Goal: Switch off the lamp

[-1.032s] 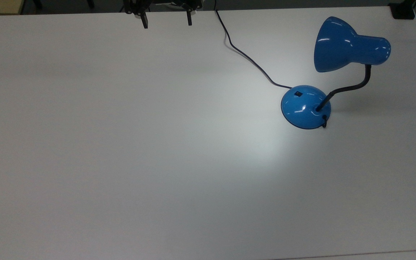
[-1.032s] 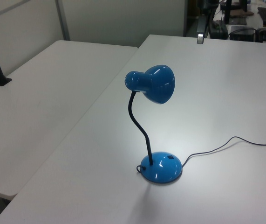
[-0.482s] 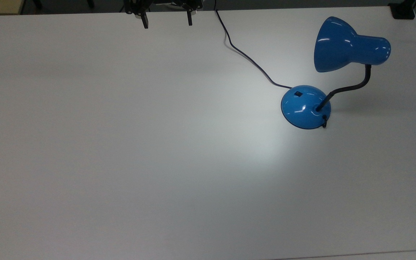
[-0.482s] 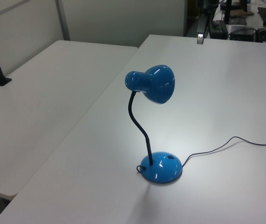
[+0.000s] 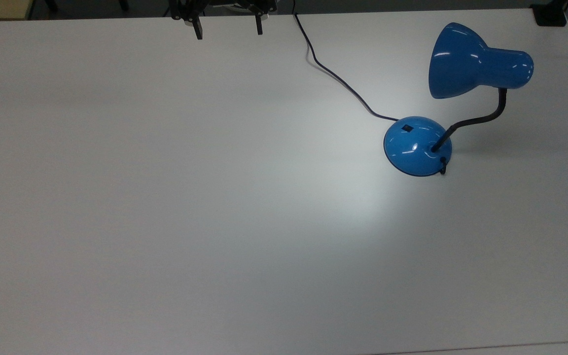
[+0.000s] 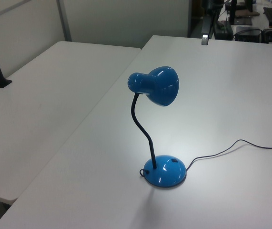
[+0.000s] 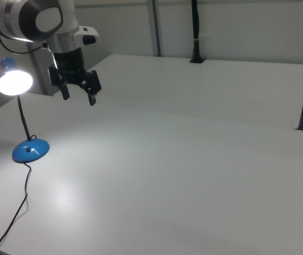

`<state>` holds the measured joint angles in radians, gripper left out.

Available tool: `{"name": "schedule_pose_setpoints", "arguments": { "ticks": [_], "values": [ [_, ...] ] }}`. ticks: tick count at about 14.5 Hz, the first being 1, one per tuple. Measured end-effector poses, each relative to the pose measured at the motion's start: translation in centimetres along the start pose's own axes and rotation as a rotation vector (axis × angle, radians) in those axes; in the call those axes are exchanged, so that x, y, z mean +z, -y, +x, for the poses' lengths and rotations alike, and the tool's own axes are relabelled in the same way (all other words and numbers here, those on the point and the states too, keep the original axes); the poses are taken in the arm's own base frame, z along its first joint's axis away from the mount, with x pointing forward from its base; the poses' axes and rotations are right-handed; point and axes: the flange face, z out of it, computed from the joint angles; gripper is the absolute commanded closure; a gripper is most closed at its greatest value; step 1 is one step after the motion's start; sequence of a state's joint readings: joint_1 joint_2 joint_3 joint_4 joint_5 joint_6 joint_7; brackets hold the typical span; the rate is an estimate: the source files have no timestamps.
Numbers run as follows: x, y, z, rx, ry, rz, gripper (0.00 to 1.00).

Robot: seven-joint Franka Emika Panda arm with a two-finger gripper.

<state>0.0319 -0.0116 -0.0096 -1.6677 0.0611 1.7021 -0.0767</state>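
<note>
Lamp [image 5: 479,64] lit, base [image 5: 417,145] at 3 o'clock of table [image 5: 165,197] in top view; gripper [image 5: 227,29] at 12, claw wide, empty. Narrow the fingers, descend squarely on switch [image 5: 407,128], avoid cord [image 5: 336,76]

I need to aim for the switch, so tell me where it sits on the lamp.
The switch is a small black square on the lamp's round blue base, toward the top view's upper left of the dome, close to where the cord comes in.
</note>
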Motion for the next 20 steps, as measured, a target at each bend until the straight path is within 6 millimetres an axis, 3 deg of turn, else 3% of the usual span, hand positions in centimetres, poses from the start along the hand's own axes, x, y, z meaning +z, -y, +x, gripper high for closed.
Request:
{"name": "schedule_pose_setpoints", "arguments": {
  "ticks": [5, 6, 8, 10, 12, 18, 20],
  "values": [
    [1.8, 0.2, 0.3, -0.193, 0.038, 0.005, 0.0],
    [2.3, 0.4, 0.3, -0.209, 0.053, 0.008, 0.07],
    [3.5, 1.2, 0.1, -0.237, 0.09, 0.013, 0.33],
    [5.2, 2.6, -0.3, -0.262, 0.128, 0.017, 0.73],
    [6.5, 4.0, -0.6, -0.255, 0.154, 0.019, 1.0],
    [10.2, 9.8, -1.8, -0.056, 0.233, 0.039, 1.0],
    [12.4, 12.3, -1.5, 0.061, 0.245, 0.059, 1.0]
  ]
}}
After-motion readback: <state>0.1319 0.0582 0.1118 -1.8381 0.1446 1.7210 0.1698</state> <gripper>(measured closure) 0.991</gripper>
